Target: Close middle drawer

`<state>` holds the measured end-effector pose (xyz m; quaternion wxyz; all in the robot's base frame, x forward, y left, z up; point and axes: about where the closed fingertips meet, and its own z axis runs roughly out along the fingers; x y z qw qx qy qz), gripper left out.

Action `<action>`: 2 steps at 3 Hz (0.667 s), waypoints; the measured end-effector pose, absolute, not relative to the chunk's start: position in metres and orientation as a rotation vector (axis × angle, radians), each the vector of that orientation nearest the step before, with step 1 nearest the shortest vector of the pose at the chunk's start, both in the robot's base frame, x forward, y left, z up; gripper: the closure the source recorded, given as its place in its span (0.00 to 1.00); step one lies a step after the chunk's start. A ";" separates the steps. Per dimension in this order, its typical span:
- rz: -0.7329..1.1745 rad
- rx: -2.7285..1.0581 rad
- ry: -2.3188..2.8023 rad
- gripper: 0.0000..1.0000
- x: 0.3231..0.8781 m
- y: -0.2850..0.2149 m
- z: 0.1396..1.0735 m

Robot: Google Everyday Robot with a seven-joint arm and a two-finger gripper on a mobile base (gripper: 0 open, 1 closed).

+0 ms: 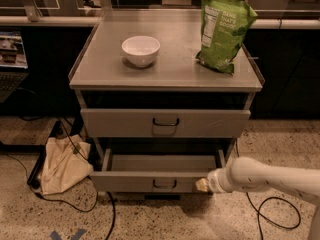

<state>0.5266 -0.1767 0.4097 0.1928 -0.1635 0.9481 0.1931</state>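
Observation:
The grey cabinet [165,74] has its top drawer [120,123] shut. Below it the middle drawer [130,182] stands partly pulled out, a shallow empty tray with a flat front and a small dark loop handle [164,184]. My gripper [202,184], at the end of the white arm [265,176] reaching in from the right, is against the right end of that drawer's front. The lowest drawer is hidden beneath the open one.
A white bowl [141,50] and a green snack bag [224,31] stand on the cabinet top. A beige cloth bag [62,165] and black cables [107,211] lie on the speckled floor to the left; another cable [272,211] loops at the right.

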 end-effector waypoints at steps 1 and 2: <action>0.571 -0.537 2.617 1.00 0.548 -0.156 0.422; 0.571 -0.537 2.617 1.00 0.548 -0.156 0.422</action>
